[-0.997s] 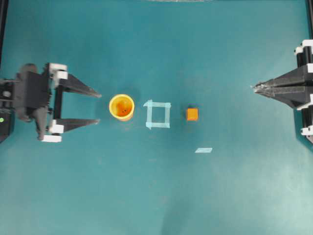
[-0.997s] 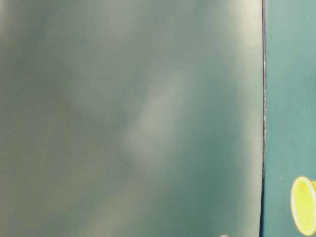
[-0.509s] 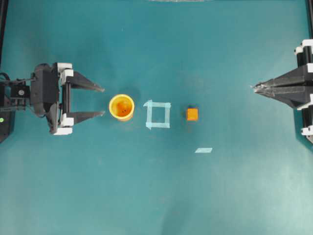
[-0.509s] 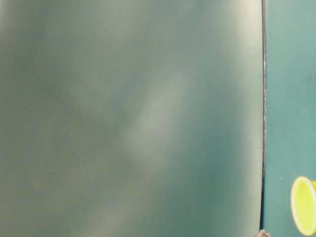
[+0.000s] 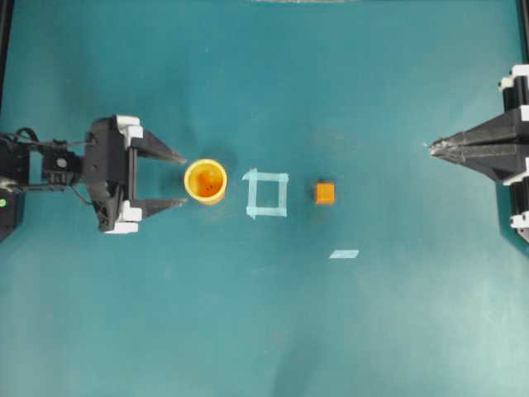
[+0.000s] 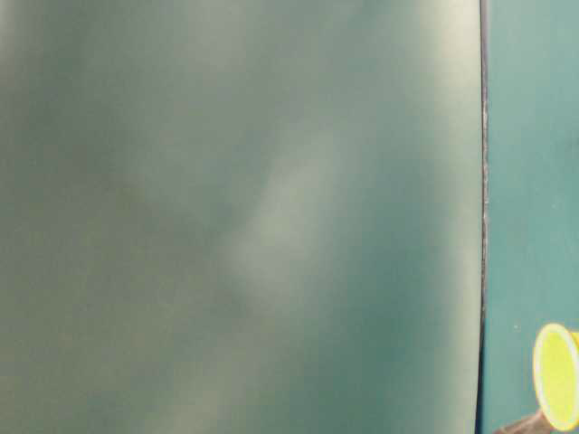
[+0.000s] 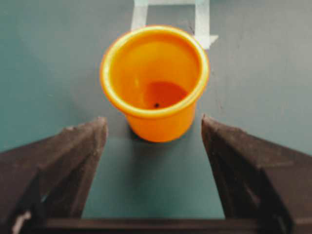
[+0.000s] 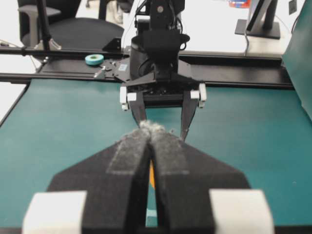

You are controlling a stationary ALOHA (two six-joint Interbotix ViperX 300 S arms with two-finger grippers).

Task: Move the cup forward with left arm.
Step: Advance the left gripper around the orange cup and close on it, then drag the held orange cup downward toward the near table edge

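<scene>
The cup (image 5: 206, 180) stands upright on the green worktop (image 5: 264, 331), directly ahead of the left pincer (image 5: 183, 180), on the line its two prongs point along. In the overhead view the pincer's tips reach level with the cup's near rim, one tip above it and one below, so the cup sits just at the mouth of the gap and not yet between the prongs. The wrist view agrees: the cup (image 7: 155, 80) is centred just beyond the two dark prongs, whose spread is wider than the cup, with bare worktop showing on both sides. The left pincer is wide open and holds nothing. Being round, the cup has no long axis to match; its axis is vertical, so a level approach from this side suits it. Beyond the cup, on the same line, lie a square of pale tape (image 5: 267, 193) and then a small orange cube (image 5: 325, 193). The right pincer (image 5: 430, 148) rests closed and empty at the far edge, well apart from the cup, so the left arm is plainly nearer. I judge that the coming move is a short straight advance to bracket the cup.
</scene>
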